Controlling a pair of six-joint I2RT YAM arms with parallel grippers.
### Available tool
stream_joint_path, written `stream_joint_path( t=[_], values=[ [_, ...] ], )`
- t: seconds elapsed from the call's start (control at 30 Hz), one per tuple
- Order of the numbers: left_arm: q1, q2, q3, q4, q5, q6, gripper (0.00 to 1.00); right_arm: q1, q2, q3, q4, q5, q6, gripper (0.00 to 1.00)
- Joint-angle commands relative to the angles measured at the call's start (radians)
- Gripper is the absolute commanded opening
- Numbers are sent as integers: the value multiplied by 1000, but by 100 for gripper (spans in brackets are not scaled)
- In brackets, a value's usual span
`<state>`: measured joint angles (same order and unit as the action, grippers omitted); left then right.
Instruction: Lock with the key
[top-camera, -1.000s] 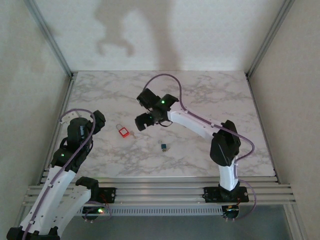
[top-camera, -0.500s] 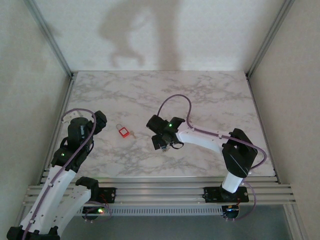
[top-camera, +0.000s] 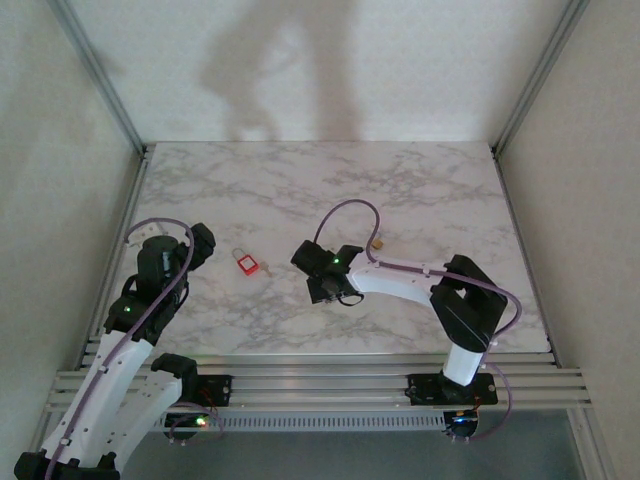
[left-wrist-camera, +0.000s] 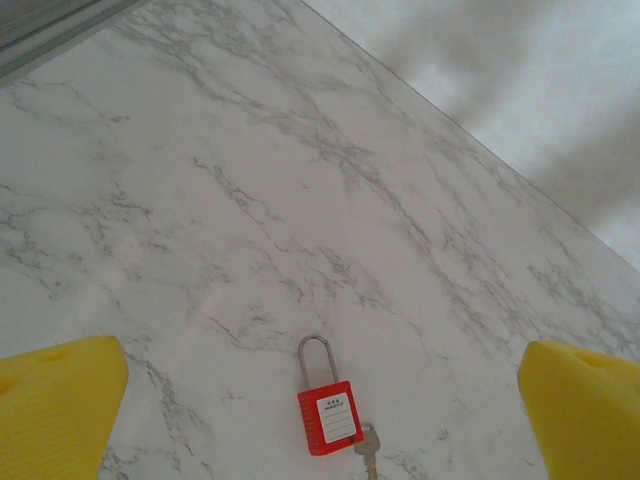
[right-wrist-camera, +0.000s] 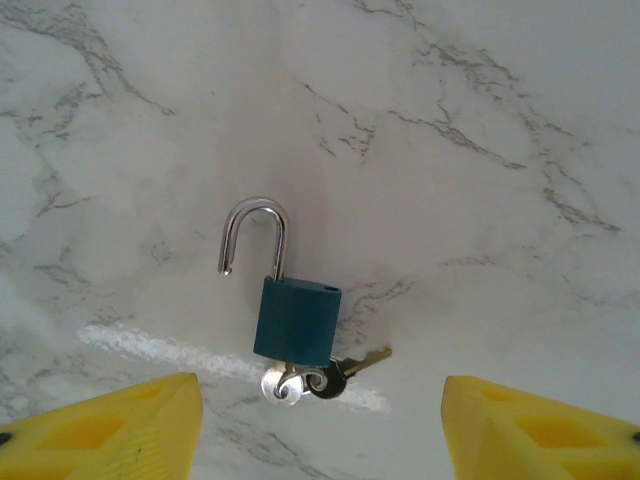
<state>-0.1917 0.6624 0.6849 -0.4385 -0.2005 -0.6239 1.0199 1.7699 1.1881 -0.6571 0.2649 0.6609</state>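
The left arm is sitting folded back over its base, its left gripper (top-camera: 203, 243) pointing forward with yellow fingers (left-wrist-camera: 55, 405) spread wide. The right arm is reaching low toward the centre, elbow bent, its right gripper (top-camera: 325, 288) angling downward, jaws standing apart and gripping nothing.

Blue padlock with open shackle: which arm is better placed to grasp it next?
Right. The right gripper hangs directly over the blue padlock, fingers on either side. The left gripper faces the red padlock instead.
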Motion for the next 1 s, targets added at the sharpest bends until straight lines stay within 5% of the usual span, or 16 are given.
stream_joint_path(
  t=[0.0,0.97],
  values=[
    [11,-8,-10,21,11,18,99,15,44,9,10,3,35,65],
    [11,-9,-10,23,12,20,100,12,166,59,14,1,91,50]
  ],
)
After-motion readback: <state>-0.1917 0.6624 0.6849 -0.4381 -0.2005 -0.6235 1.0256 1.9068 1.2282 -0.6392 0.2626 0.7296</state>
